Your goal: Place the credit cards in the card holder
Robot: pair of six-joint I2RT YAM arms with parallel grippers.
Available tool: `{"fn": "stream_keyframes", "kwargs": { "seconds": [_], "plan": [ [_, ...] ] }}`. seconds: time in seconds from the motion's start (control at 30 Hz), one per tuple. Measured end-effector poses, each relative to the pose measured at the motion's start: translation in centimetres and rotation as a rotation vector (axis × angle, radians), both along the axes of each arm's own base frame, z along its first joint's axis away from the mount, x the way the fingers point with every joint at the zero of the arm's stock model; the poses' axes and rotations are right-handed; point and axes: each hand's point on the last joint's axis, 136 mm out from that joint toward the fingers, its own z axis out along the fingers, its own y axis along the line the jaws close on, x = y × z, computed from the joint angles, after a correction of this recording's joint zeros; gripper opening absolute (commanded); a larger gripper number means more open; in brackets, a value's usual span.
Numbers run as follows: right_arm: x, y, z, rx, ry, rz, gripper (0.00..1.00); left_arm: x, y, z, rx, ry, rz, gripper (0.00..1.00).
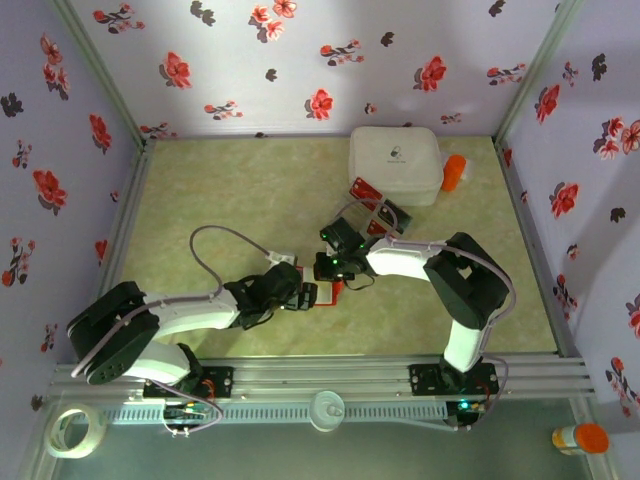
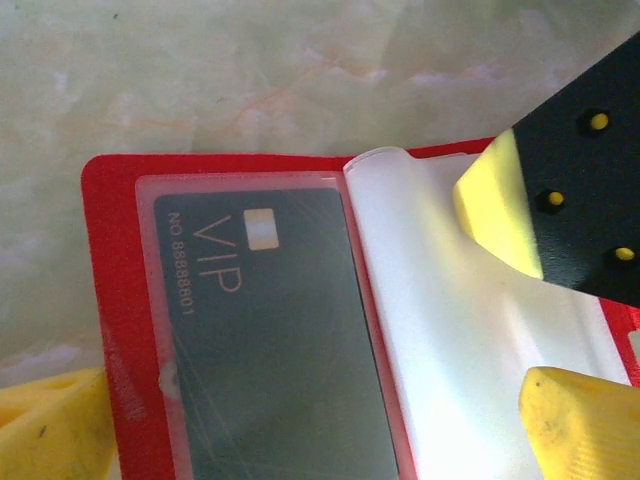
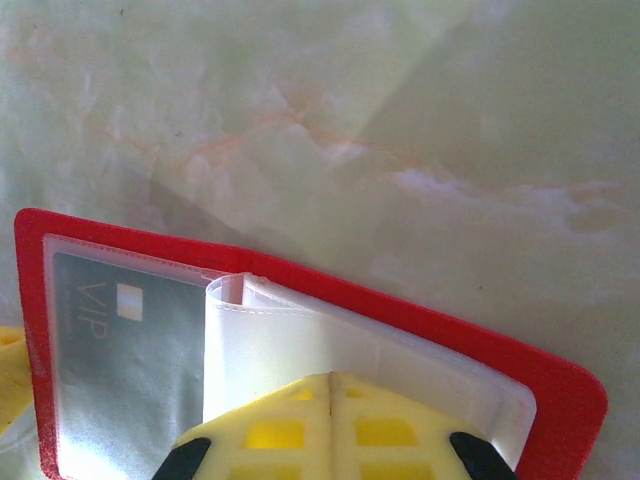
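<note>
Card holder (image 2: pixel 105 260) lies open mid-table, a dark VIP card (image 2: pixel 280 350) in one pocket. Left gripper (image 2: pixel 315 430) gapes wide around it, holding nothing. Right gripper (image 3: pixel 332 400) is closed, perhaps pinching the pale pocket flap (image 3: pixel 300 340).

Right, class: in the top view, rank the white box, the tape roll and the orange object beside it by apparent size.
Largest: white box.
Then: tape roll.
Smallest: orange object, though the roll seems nearer the camera.
</note>
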Motion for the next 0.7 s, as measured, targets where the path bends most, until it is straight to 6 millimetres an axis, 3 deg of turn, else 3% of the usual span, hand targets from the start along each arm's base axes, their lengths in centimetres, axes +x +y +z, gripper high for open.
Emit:
{"fn": "stream_keyframes", "kwargs": {
  "seconds": [0.5, 0.7],
  "plan": [
    [0.0, 0.0, 0.0, 0.001, 0.0, 0.0, 0.03, -0.1, 0.1, -1.4, 0.031, 0.019, -0.001, 0.97],
    [0.0, 0.0, 0.0, 0.001, 0.0, 0.0, 0.13, -0.1, 0.3, -1.5, 0.028, 0.012, 0.002, 0.92]
  ]
}}
